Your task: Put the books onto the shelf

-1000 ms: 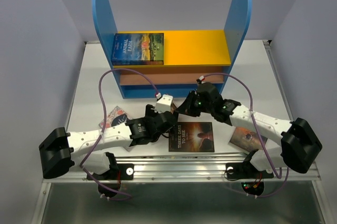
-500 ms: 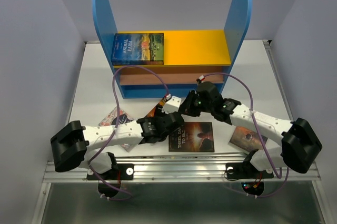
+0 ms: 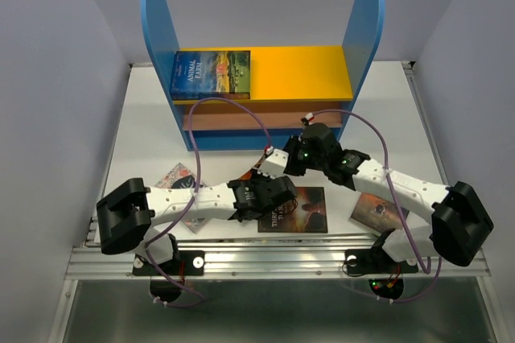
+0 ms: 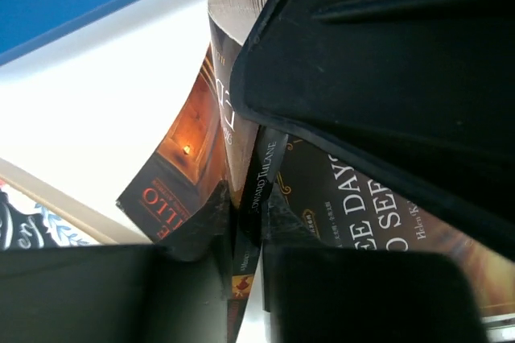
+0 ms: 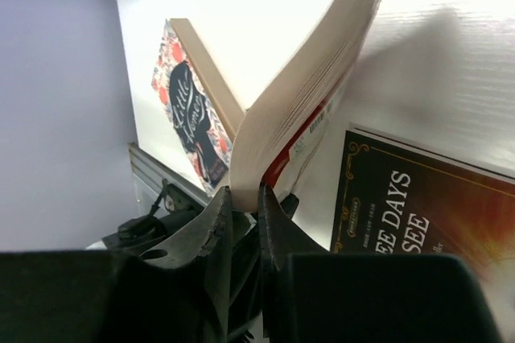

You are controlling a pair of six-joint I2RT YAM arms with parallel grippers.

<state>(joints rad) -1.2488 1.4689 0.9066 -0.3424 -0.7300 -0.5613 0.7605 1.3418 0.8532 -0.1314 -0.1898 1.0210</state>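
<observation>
At the centre of the white bench (image 3: 145, 117), just at 6 o'clock from the shelf, both arms meet on one orange-and-black paperback book (image 5: 306, 85). The book stands on edge, tilted, with its cream page block fanned open upward.

1. Left gripper (image 4: 245, 216): the jaws are pressed in on the dark spine of the orange-and-black paperback book, one finger on each side.
2. Right gripper (image 5: 245, 198): the jaws pinch the lower corner of the same book, closed tight on cover and pages.
3. The two grippers sit almost against each other; in the left wrist view the right gripper's black housing fills the 2 o'clock area.

Shelf (image 3: 161, 29): a small bookshelf with two tall round-topped blue side panels, a yellow top board, a brown lower board and a blue base, standing at the 12 o'clock end of the bench. One blue landscape-cover paperback titled Animal Farm (image 3: 211, 75) lies flat on the left half of the yellow board.

Books on the bench:
- Dark paperback titled Three Days to See (image 3: 310, 210), flat, at 6 o'clock from the grippers, partly covered by the left arm.
- Floral paperback titled Little Women (image 3: 175, 175), at 9 o'clock, beside the left arm.
- Brown picture-cover paperback (image 3: 372, 210), at 4 o'clock, partly under the right arm; title not legible.
</observation>
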